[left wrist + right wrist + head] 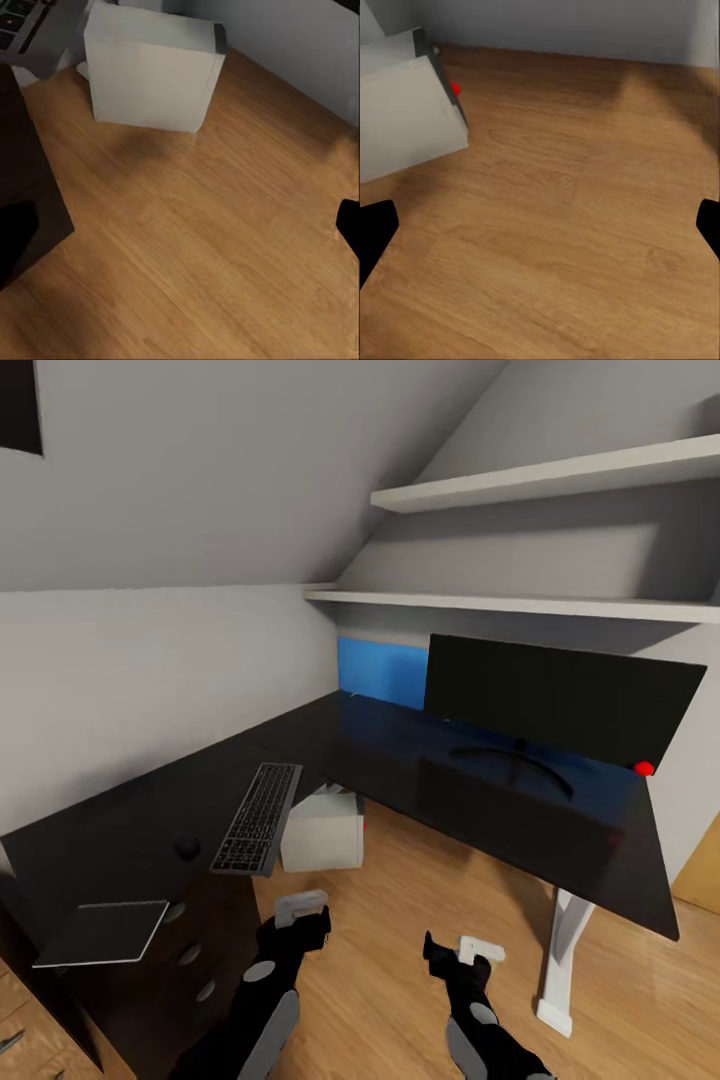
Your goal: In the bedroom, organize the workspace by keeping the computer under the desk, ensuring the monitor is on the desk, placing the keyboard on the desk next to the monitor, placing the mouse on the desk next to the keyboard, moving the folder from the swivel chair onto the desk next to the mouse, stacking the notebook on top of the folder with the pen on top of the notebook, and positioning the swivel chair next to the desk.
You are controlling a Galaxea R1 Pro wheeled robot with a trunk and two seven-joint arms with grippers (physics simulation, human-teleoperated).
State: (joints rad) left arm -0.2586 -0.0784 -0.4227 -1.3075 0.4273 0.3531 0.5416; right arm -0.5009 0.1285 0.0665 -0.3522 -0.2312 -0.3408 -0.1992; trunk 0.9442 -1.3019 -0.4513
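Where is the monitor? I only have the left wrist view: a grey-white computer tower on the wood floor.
Observer: The monitor stands on the desk's far wing, below two wall shelves.
Operator: And the mouse?
Observer: The mouse sits on the desk's left wing, just left of the keyboard.
Operator: Any notebook?
Observer: A grey notebook lies at that wing's near end, apart from the mouse.
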